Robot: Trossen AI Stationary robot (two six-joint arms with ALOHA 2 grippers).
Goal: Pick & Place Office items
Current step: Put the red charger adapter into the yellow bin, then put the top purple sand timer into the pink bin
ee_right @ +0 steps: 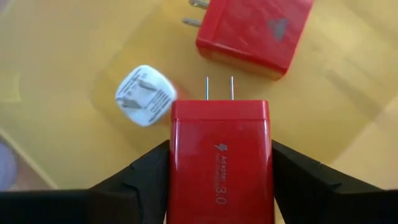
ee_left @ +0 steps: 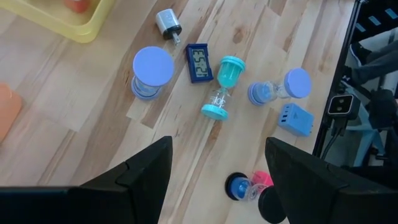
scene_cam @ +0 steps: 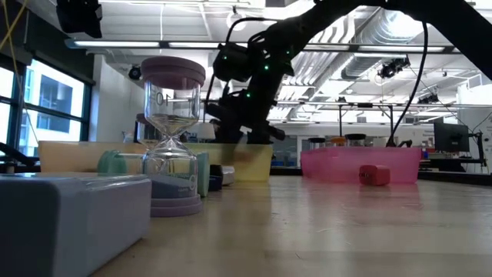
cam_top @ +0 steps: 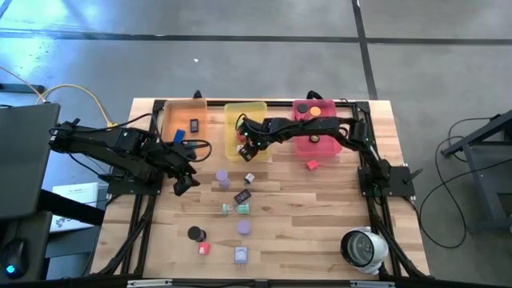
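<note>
Near edge of the table: a lavender cube (cam_top: 242,254) sits about midway along it. A small hourglass with black ends and a separate red piece stand just beside the cube, towards the left edge.
Near right corner: the large white-grey round device (cam_top: 364,246) sits alone, well apart from the small pieces.
Middle of the table: a lavender hourglass (ee_left: 278,89) stands upright and a teal hourglass (ee_left: 222,87) lies on its side. A flat dark rectangle with a display (ee_left: 199,63) lies just beyond the teal one. Another lavender hourglass (ee_left: 152,71) stands upright, with a small white plug (ee_left: 168,23) near it.
Left gripper (ee_left: 219,146): it hovers over bare wood on the left side of this cluster. Its fingers (ee_left: 146,171) are apart and nothing is between them.
Towards the far right: a red cube (cam_top: 312,165) lies on the wood just in front of the pink tray (cam_top: 330,146).
Far edge: the orange tray (cam_top: 172,120), yellow tray (cam_top: 234,112) and pink tray stand in a row from left to right. A small dark rectangle (cam_top: 194,125) lies in the orange tray.
Right gripper (cam_top: 248,150): it hangs over the near part of the yellow tray. Its fingers (ee_right: 146,171) are clamped on the two sides of a red charger (ee_right: 221,155), with the prongs pointing away from the wrist.
Yellow tray floor: a white cube plug (ee_right: 146,95) and a second red charger (ee_right: 249,31) lie below the held one.
</note>
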